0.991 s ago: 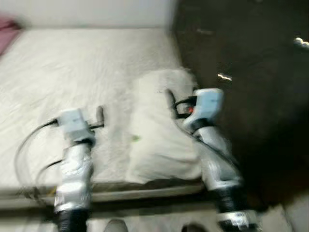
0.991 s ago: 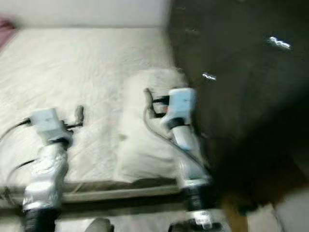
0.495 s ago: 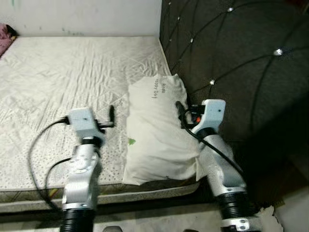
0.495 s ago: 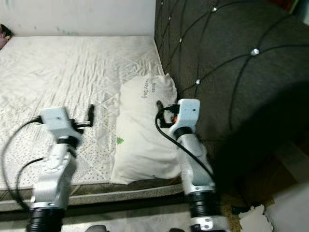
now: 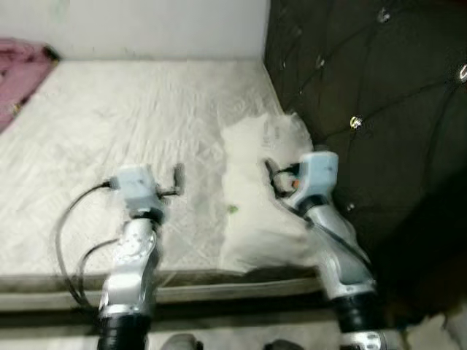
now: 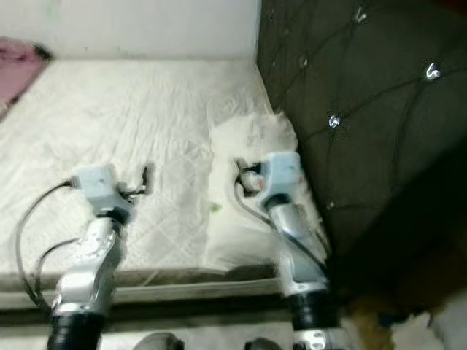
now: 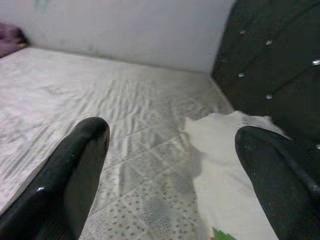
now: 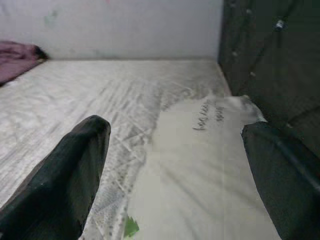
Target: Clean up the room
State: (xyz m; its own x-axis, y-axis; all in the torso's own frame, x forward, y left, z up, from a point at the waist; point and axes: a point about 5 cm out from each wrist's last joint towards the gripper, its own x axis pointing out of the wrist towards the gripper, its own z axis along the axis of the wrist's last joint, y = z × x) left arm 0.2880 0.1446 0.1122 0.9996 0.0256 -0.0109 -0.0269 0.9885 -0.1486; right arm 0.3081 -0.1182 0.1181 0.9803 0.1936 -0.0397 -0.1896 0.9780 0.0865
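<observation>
Above, both the left gripper point(image 7: 170, 165) and right gripper point(image 8: 175, 170) were held spread over the mattress point(image 5: 109, 146) and pillow point(image 5: 255, 197).

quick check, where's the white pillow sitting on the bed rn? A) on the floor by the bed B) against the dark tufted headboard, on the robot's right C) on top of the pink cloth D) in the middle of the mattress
B: the pillow lies on the mattress right against the dark tufted headboard, beneath the right gripper; the pink cloth lies at the far left corner.
</observation>
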